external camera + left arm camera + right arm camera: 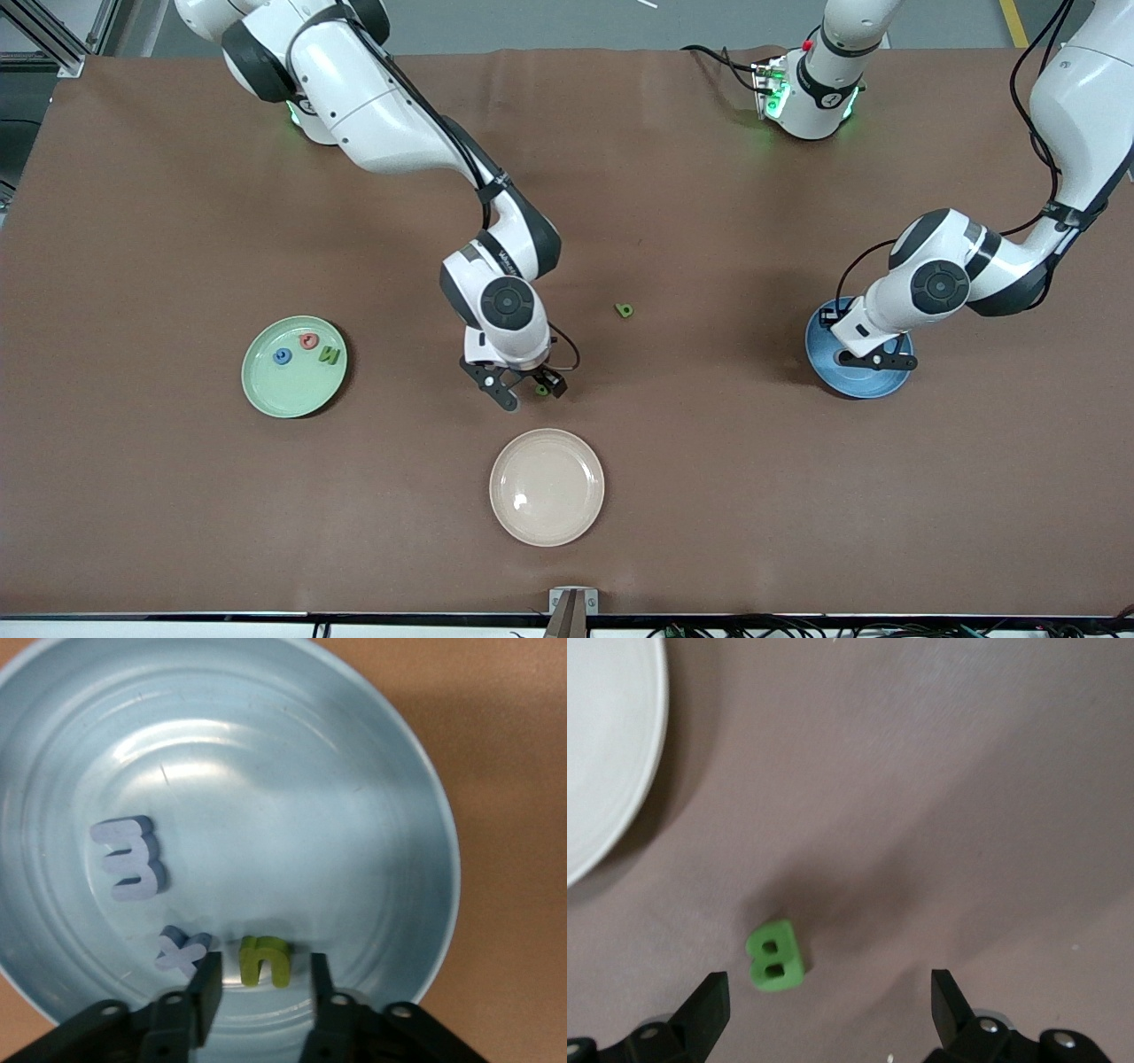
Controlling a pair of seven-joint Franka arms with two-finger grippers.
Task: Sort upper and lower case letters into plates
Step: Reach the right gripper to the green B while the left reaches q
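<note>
Front view: brown tabletop [709, 496] carrying three round shallow plates. Pale green plate [294, 366] toward the right arm's end, holding three small letters: a blue one [282, 356], a red one [308, 340], a dark green one [330, 355]. Blue plate [858, 383] toward the left arm's end, partly covered by the left gripper [873, 358] hanging low over it. Cream-white plate [547, 486] nearest the camera, midway between the other two. Right gripper [528, 390] low over the tabletop just above the cream-white plate, jaws spread wide around a small green letter B [540, 389], not touching it. Another small green letter [625, 310] lying alone on the tabletop, farther from the camera.

Left wrist view: glossy blue plate [354, 771] with faint concentric rings filling the frame. Inside it a pale lilac letter m [130, 858], a pale lilac letter x [182, 950] and a yellow-green letter n [264, 959]. Left gripper [260, 979] with jaws parted, one on each side of the n, a small gap showing at either side.

Right wrist view: right gripper [828, 1005] wide open, green B [775, 956] lying on the tabletop between the fingers, clear of both. Edge of the cream-white plate [611, 762] at one corner.
</note>
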